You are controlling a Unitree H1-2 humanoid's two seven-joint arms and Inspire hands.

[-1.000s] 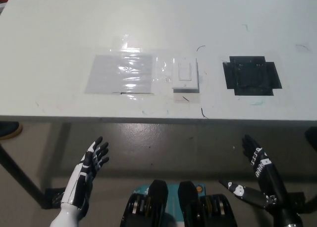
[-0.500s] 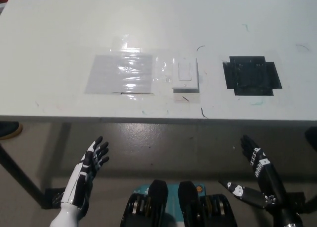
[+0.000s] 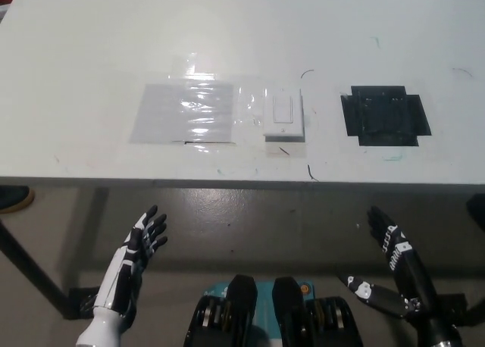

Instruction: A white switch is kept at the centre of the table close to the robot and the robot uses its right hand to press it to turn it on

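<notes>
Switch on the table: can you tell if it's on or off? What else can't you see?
- Switch: head view, too small to tell on or off.
- Black patch: too blurry to identify.
- Right hand: arm cut off by the bottom edge.
- Table: edges cut off.

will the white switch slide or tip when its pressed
Probably neither: the white switch lies flat and low on the table, so tipping looks unlikely. Glossy clear film seems to tape its edge down, so it should hardly slide.

On the desk (image 3: 91, 44): one white switch (image 3: 283, 115), one clear plastic sheet (image 3: 184, 113) beside it, one black taped square (image 3: 385, 115).
</notes>
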